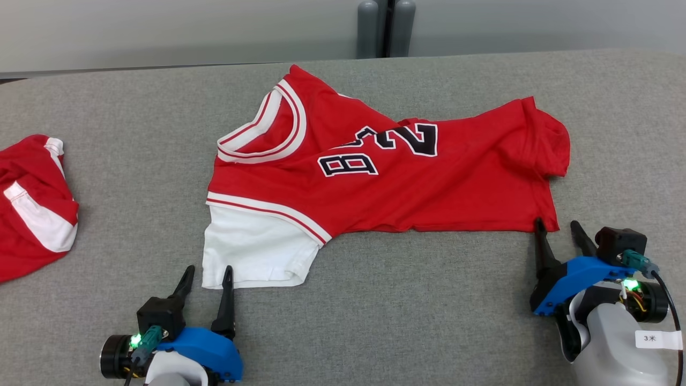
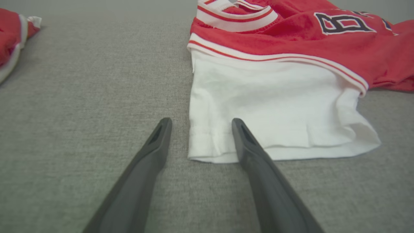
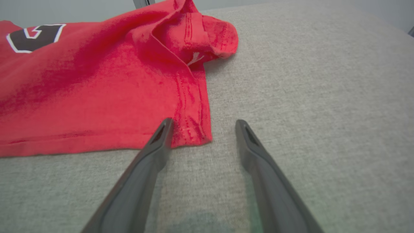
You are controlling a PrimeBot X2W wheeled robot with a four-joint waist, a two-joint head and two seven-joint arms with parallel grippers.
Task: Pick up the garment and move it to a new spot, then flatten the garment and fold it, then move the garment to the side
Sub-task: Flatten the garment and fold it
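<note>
Two-armed, facing grey fabric table (image 1: 375, 321), pale wall (image 1: 161, 32). Poising spread left gripper (image 1: 209, 269) at white sleeve (image 1: 252, 252) of garment (image 1: 429, 187), spread right gripper (image 1: 556, 223) at hem corner (image 1: 546, 212).

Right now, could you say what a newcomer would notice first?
A red jersey with black characters lies wrinkled on the grey table, its white sleeve at the open left gripper. The open right gripper sits at its hem corner, and a second red garment lies far left.

Jersey (image 1: 455, 182): letter B & digit 2; sticker (image 1: 658, 339) on right forearm (image 1: 611, 343): "3" + unclear mark
</note>
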